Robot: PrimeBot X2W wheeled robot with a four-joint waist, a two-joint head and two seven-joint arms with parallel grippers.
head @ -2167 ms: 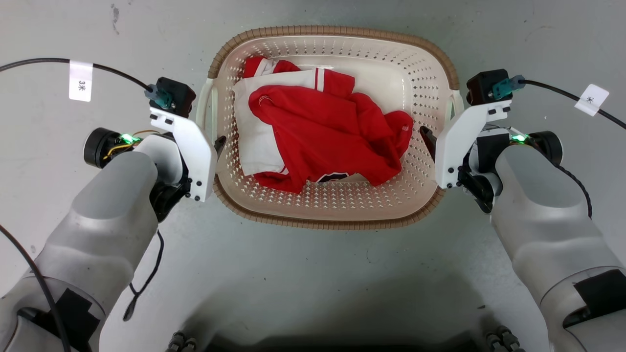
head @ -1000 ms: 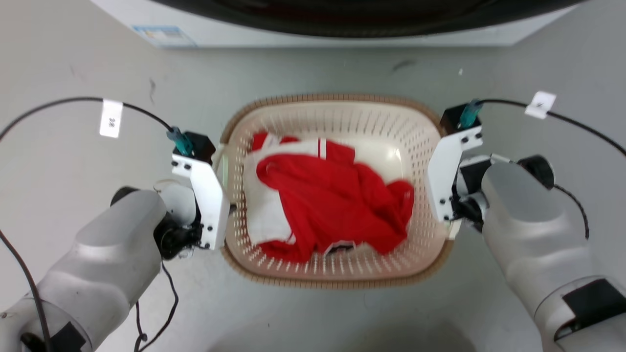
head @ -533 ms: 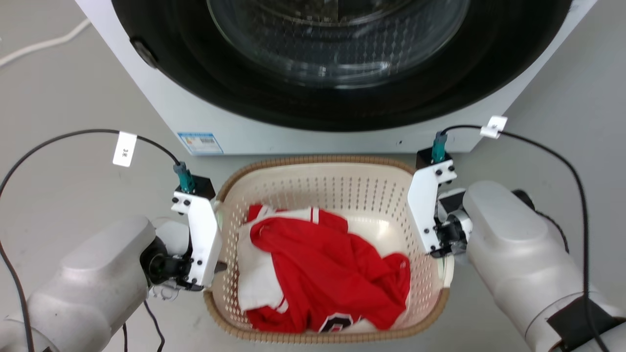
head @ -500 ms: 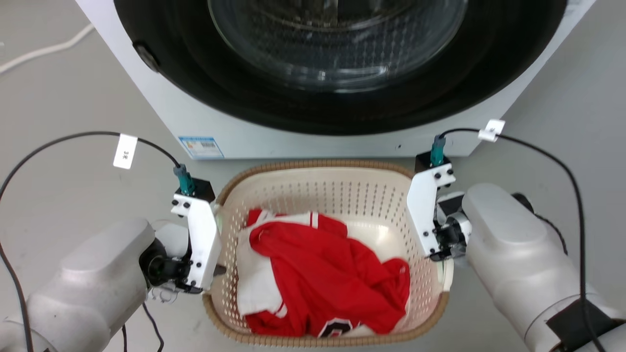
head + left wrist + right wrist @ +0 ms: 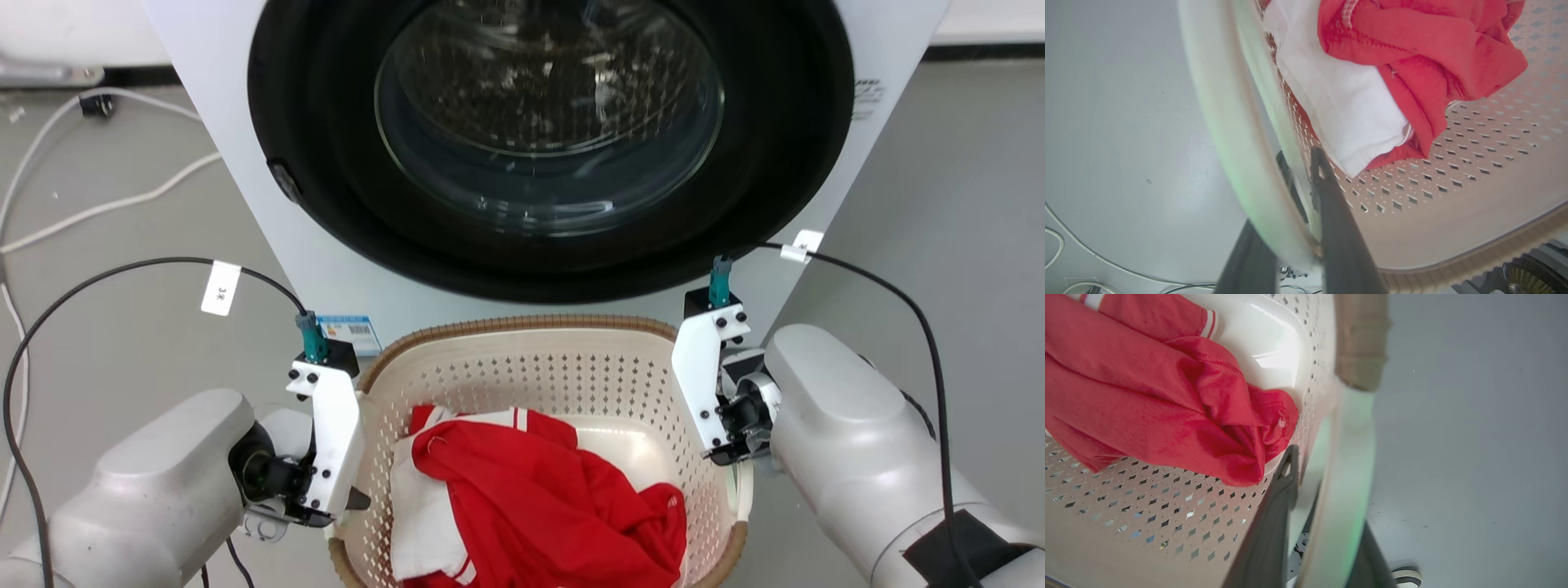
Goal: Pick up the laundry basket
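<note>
The near edge of the laundry basket (image 5: 522, 323) is cut off by the bottom of the head view, and whether it touches the floor cannot be told. It is seen just before one washing machine (image 5: 547, 122). The fingers of the left gripper (image 5: 1300, 159) are closed on the smooth white left handle (image 5: 1220, 114), the outer finger half hidden behind it. The right gripper (image 5: 1310, 473) is clamped likewise on the second handle (image 5: 1351, 457). One crumpled red garment (image 5: 555, 498) and one white garment (image 5: 420, 523) lie on perforated cream plastic.
</note>
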